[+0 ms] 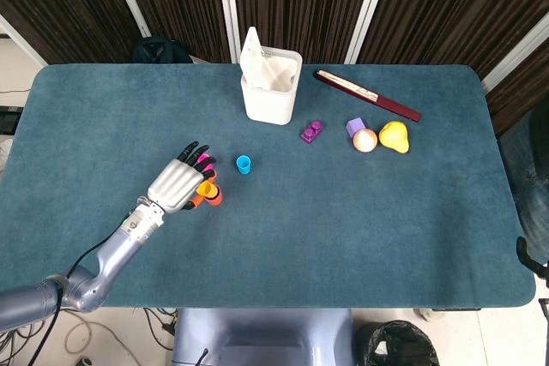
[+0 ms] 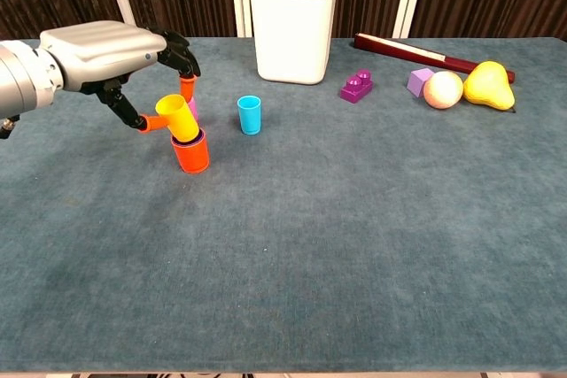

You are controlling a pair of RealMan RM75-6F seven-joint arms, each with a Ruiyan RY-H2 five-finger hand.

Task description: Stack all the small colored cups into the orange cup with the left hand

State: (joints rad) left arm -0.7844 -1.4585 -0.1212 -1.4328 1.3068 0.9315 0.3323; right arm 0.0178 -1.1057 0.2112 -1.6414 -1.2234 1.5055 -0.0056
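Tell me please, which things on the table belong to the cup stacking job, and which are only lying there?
For the job: left hand, yellow cup it holds, orange cup, purple cup nested inside it, blue cup.

Only lying there: white container, purple brick, purple cube, ball, yellow pear, dark red stick.

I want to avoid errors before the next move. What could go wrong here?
1. The left hand holds the yellow cup tilted at the orange cup; it may jam or tip the stack.
2. A pink cup stands close behind, so the fingers may knock it.
3. The blue cup is nearby and might be bumped.
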